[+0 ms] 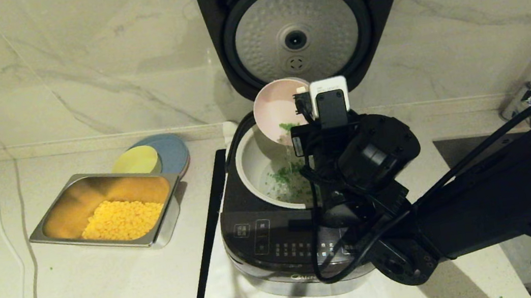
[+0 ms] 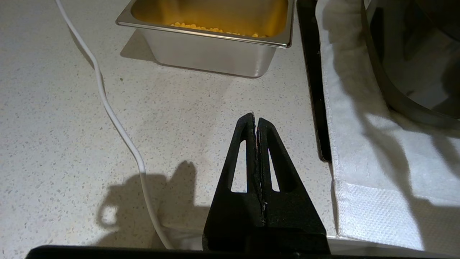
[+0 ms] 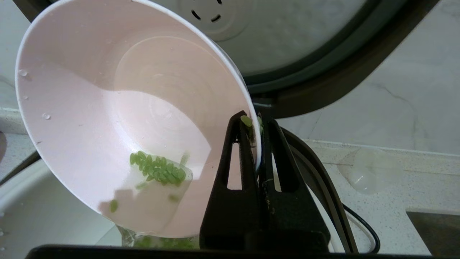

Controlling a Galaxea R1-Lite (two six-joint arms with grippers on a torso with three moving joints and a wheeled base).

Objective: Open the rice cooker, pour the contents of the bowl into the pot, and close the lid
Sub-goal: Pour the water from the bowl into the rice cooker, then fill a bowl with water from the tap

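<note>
Fingers (image 3: 240, 151): black pair of the right gripper (image 3: 256, 124) is pinching the rim of the small pale pink bowl (image 3: 107, 108).
Bowl: is tilting over the cream-white inner pot (image 1: 252, 163); chopped green bits (image 3: 158, 169) are sliding out.
Cooker: glossy black rice cooker (image 1: 267, 241) is standing mid-counter with its lid (image 1: 303, 26) raised.
Left gripper (image 2: 256, 120): is hovering over the counter's near edge, fingers pressed together.

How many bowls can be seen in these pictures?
2. The pink bowl is tilted over the pot, held at its rim by the right gripper. The yellow bowl stands behind the steel tray.
</note>
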